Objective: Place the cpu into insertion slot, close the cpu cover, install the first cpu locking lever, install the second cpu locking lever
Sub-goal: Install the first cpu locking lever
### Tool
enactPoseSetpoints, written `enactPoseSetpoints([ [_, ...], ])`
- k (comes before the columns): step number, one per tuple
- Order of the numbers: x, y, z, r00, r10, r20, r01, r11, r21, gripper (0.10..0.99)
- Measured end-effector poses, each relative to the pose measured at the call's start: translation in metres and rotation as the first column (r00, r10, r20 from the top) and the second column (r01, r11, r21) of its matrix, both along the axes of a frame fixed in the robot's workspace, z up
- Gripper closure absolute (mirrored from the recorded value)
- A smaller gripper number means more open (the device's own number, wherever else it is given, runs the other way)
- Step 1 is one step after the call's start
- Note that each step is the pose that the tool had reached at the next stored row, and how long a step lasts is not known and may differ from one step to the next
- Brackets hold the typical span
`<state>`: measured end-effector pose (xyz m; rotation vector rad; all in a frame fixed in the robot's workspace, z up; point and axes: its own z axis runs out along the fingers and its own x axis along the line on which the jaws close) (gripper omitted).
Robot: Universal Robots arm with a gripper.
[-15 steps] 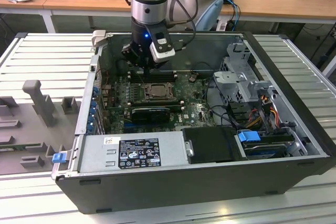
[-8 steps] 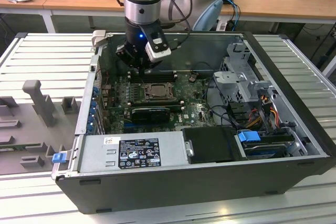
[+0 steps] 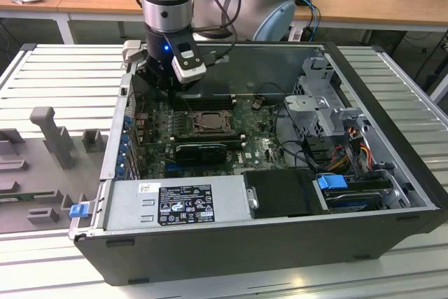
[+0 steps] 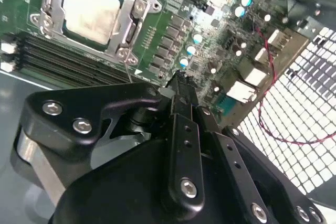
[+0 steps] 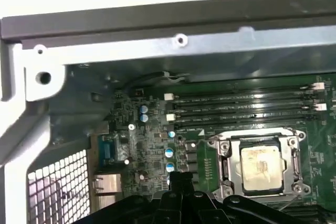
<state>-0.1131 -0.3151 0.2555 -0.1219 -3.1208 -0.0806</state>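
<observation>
Cpu (image 5: 261,167) sits in insertion slot (image 5: 227,184) under closed cpu cover (image 5: 292,161).

The exterior view is evenly lit from above, and the ribbed table (image 3: 392,75) is rendered pale. Inside the computer case (image 3: 280,243) the motherboard (image 3: 259,148) is left in shade. In the first wrist view, the case wall (image 5: 157,40) is washed out by glare. In both wrist views, the cpu (image 4: 90,11) is overexposed and softly blurred.
</observation>
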Motion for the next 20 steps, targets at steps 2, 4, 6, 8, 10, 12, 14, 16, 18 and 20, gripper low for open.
enactPoseSetpoints([
  [2, -0.0001, 0.0103, -0.0002, 1.0, 0.003, 0.0003, -0.003, 1.0, 0.0, 0.98],
  [4, 0.0, 0.0177, -0.0001, 1.0, 0.005, 0.0009, -0.005, 1.0, 0.0, 0.98],
  [6, -0.0001, 0.022, -0.0002, 1.0, 0.007, 0.0016, -0.007, 1.0, 0.0, 0.98],
  [8, 0.002, 0.0234, -0.0002, 1.0, 0.007, 0.0016, -0.007, 1.0, 0.0, 0.98],
  [10, 0.0079, 0.0242, -0.0003, 1.0, 0.007, 0.0015, -0.007, 1.0, 0.0, 0.98],
  [12, 0.0176, 0.0245, -0.0004, 1.0, 0.008, 0.0016, -0.008, 1.0, 0.0, 0.98],
  [14, 0.0263, 0.0245, -0.0004, 1.0, 0.008, 0.0016, -0.008, 1.0, 0.0, 0.98],
  [16, 0.0355, 0.0245, -0.0005, 1.0, 0.008, 0.0016, -0.008, 1.0, 0.0, 0.98],
  [18, 0.0448, 0.0246, -0.0007, 1.0, 0.008, 0.0015, -0.008, 1.0, 0.0, 0.98],
  [20, 0.0539, 0.0246, -0.001, 1.0, 0.008, 0.0015, -0.008, 1.0, 0.0, 0.98],
])
